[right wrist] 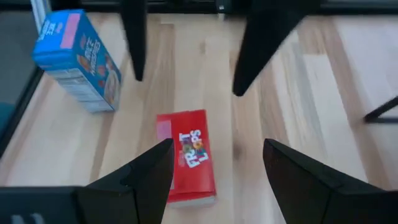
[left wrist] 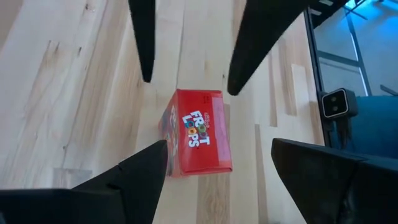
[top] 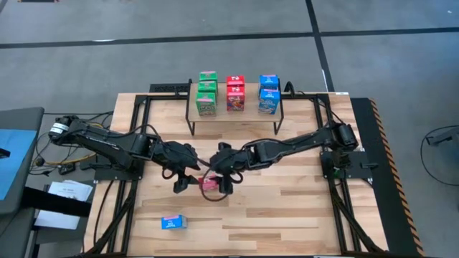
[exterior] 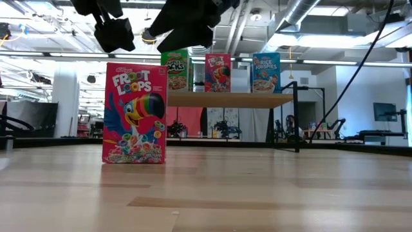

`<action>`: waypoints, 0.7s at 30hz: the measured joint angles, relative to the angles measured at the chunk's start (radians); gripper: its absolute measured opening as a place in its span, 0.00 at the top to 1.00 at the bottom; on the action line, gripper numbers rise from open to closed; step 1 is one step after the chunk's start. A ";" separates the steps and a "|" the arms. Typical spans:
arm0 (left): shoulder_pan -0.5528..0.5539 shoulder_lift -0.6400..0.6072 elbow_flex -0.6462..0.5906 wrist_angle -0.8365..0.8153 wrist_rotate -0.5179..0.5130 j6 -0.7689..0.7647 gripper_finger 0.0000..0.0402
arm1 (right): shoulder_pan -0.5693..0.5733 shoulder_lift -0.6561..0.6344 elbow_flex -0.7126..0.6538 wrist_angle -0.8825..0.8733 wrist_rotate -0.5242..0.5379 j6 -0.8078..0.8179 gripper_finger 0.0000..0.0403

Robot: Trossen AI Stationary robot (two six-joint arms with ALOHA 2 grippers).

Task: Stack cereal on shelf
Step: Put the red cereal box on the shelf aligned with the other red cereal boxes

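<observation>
Cereal is split between the shelf (top: 234, 118) and the open tabletop (top: 287, 208). On the shelf, at the far side of the table, boxes stand in three columns: green (top: 206, 94), red (top: 235, 94) and blue (top: 269, 94); the exact count in each column cannot be confirmed from above. A red Froot Loops box (exterior: 135, 113) stands upright on the tabletop in front of the shelf, well apart from it, directly below both grippers. A blue box (top: 173, 223) sits further from the shelf again, near the table's front edge, toward the left arm's side. The left gripper (top: 183, 179) hangs over the red box from the left; its fingers (left wrist: 144, 37) are spread wide, holding nothing and clear of the box. The right gripper (top: 224, 180) hangs over the same box from the right, fingers (right wrist: 132, 37) likewise spread wide and empty. In the low view both grippers sit above the top of the red box without touching it. Both wrist views show the box's red top between the parted fingers.
</observation>
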 joint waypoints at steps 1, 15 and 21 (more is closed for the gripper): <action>0.000 0.000 0.000 0.000 -0.003 0.000 0.32 | -0.002 0.000 0.000 0.000 0.000 -0.025 0.33; 0.000 0.000 0.000 -0.035 -0.031 -0.024 0.32 | 0.020 0.079 0.001 0.068 -0.028 -0.100 0.33; 0.000 0.000 0.000 -0.044 -0.050 -0.032 0.32 | 0.023 0.080 0.000 0.035 -0.031 -0.100 0.33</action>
